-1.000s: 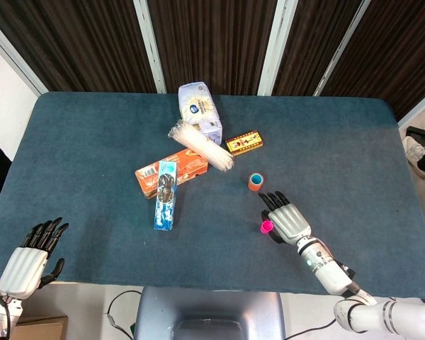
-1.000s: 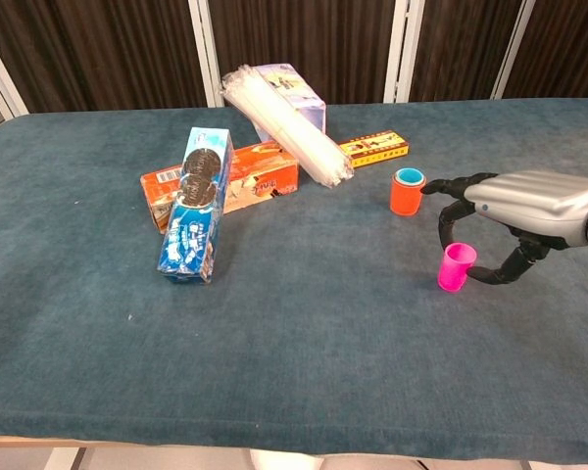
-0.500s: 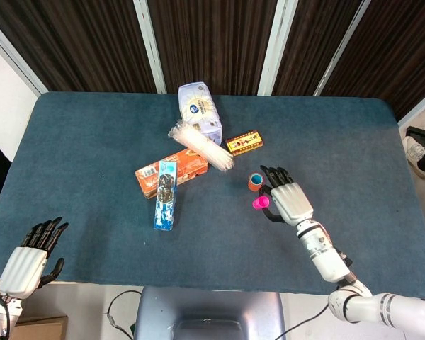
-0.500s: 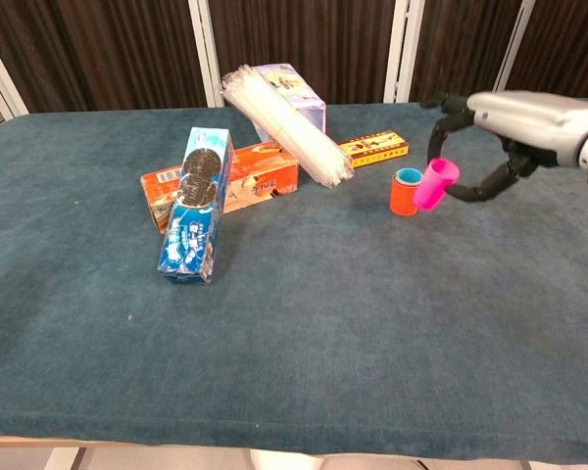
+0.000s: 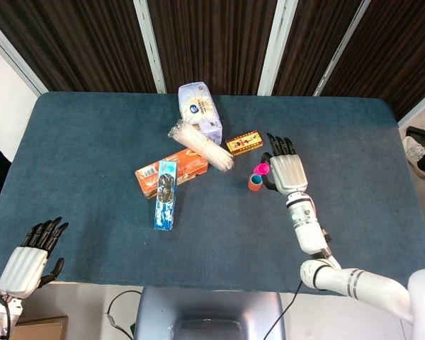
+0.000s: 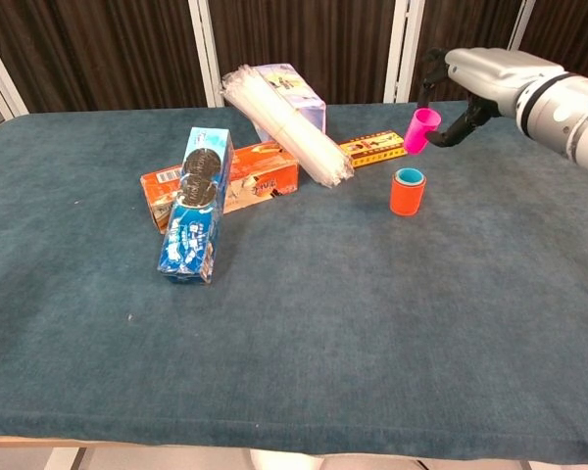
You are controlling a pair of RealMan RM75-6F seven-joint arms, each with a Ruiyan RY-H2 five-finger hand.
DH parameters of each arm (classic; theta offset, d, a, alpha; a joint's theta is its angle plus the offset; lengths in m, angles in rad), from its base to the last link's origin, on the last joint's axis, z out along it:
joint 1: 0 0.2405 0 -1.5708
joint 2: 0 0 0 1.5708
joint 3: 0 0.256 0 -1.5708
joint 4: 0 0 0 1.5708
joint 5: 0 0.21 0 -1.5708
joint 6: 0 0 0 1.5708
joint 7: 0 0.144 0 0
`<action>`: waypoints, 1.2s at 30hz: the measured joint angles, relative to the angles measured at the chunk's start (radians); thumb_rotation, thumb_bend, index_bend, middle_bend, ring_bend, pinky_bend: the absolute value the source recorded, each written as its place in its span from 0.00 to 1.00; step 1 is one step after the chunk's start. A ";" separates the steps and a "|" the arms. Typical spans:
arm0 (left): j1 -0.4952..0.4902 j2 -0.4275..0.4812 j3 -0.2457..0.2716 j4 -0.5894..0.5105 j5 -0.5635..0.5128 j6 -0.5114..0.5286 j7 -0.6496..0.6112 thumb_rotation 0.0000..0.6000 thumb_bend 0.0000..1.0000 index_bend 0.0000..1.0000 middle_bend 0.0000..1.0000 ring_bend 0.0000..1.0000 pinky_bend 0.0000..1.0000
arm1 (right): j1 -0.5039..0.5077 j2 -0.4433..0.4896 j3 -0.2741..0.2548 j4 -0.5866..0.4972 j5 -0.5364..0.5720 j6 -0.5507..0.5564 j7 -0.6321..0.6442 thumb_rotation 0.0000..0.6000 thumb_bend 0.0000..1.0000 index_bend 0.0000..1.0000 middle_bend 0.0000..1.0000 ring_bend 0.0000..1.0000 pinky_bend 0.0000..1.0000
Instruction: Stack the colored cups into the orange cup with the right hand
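Observation:
The orange cup (image 6: 407, 194) stands upright on the blue table, with a blue cup (image 6: 409, 177) nested inside it; in the head view the orange cup (image 5: 254, 183) sits right of the boxes. My right hand (image 6: 470, 78) holds a pink cup (image 6: 420, 130) in the air, tilted, just above and slightly right of the orange cup. In the head view the pink cup (image 5: 261, 169) shows beside the right hand (image 5: 286, 168). My left hand (image 5: 34, 253) hovers open at the table's near left corner, holding nothing.
An orange biscuit box (image 6: 221, 183) and a blue cookie box (image 6: 195, 203) leaning on it lie left of the cups. A bundle of clear wrapped straws, a white bag (image 6: 292, 93) and a small yellow box (image 6: 374, 150) lie behind.
My right hand picked the pink cup off the table, lifted it and carried it away from me to above the orange cup. The left hand stayed put.

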 measured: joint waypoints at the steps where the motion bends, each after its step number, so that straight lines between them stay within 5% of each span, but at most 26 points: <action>1: 0.000 0.000 -0.001 0.000 0.000 0.001 0.000 1.00 0.46 0.00 0.00 0.00 0.10 | 0.009 -0.014 0.001 0.021 0.015 -0.009 -0.007 1.00 0.48 0.59 0.07 0.00 0.00; 23: 0.000 0.002 0.001 -0.002 -0.001 -0.001 -0.004 1.00 0.46 0.00 0.00 0.00 0.10 | 0.022 -0.047 -0.039 0.075 0.031 -0.047 0.001 1.00 0.48 0.56 0.07 0.00 0.00; 28: 0.002 0.004 0.002 -0.003 0.002 0.003 -0.004 1.00 0.46 0.00 0.00 0.00 0.10 | 0.023 -0.040 -0.046 0.069 0.067 -0.072 -0.019 1.00 0.48 0.09 0.03 0.00 0.00; 30: 0.002 0.004 0.002 -0.003 0.002 0.004 -0.004 1.00 0.46 0.00 0.00 0.00 0.10 | 0.023 -0.028 -0.049 0.054 0.080 -0.084 -0.024 1.00 0.48 0.01 0.01 0.00 0.00; 36: 0.006 0.009 0.001 -0.002 0.006 0.017 -0.014 1.00 0.46 0.00 0.00 0.00 0.10 | -0.021 0.055 -0.071 -0.070 0.030 -0.047 0.005 1.00 0.42 0.00 0.00 0.00 0.00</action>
